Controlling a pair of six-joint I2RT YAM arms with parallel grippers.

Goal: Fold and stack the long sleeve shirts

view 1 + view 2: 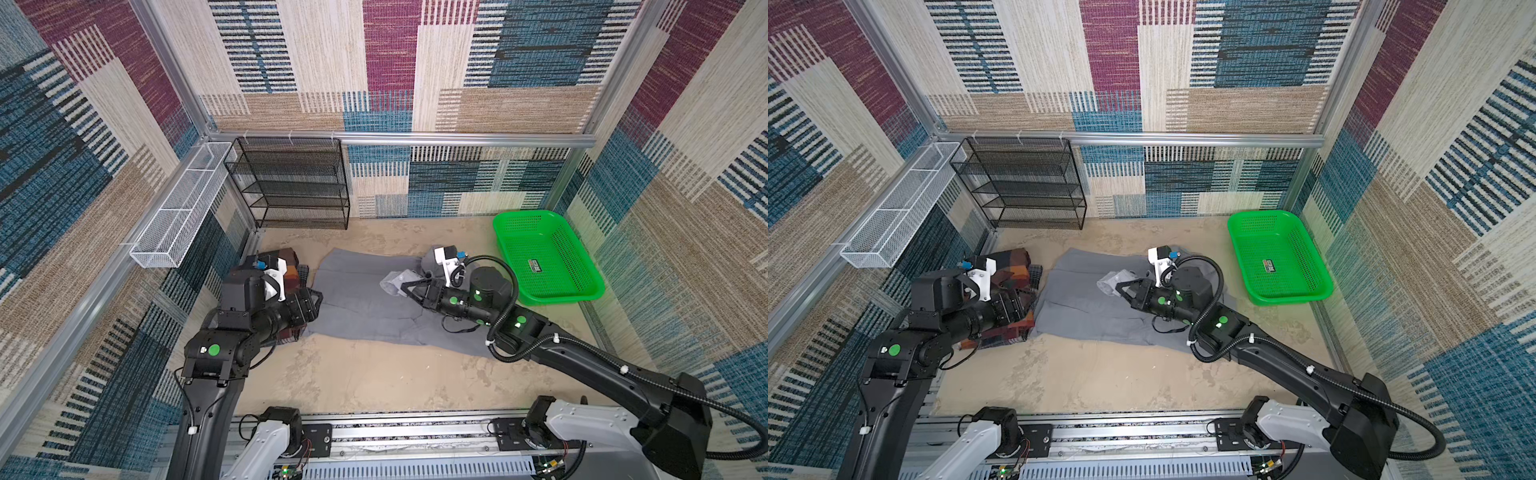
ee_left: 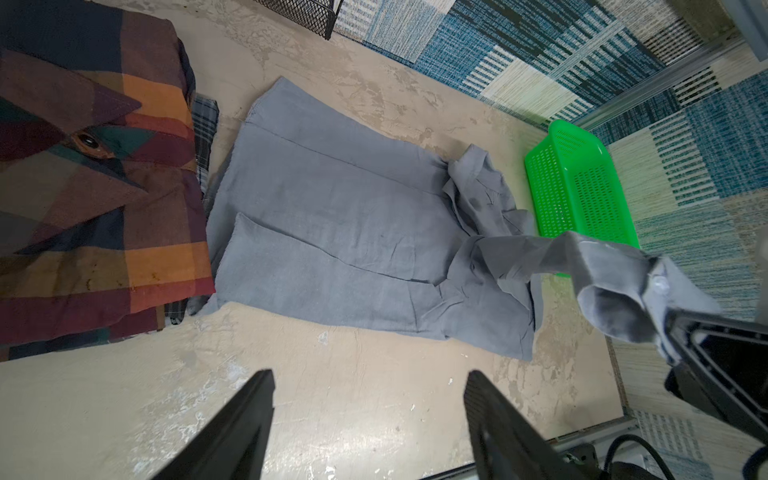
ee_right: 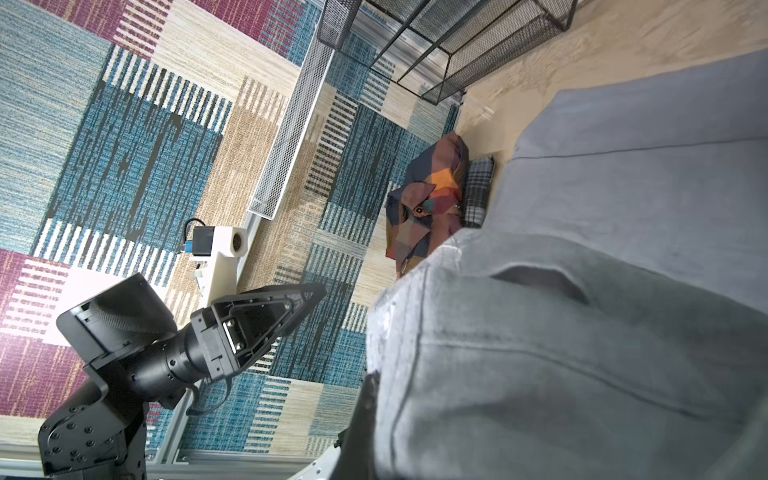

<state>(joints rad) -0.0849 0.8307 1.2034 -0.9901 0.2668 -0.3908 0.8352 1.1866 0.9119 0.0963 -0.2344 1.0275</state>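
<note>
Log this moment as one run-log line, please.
right end effector: shut on plain gray cloth shirt cuff | left end effector: open, empty | plaid cloth shirt: folded aside

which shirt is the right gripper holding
The gray shirt: the right gripper is shut on its raised sleeve cuff. The orange-and-brown plaid shirt lies folded beside it, near the open left gripper, ungripped.

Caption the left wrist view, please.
Open left gripper faces the plain gray cloth shirt; shut right gripper holds its sleeve up; folded plaid cloth shirt alongside.
</note>
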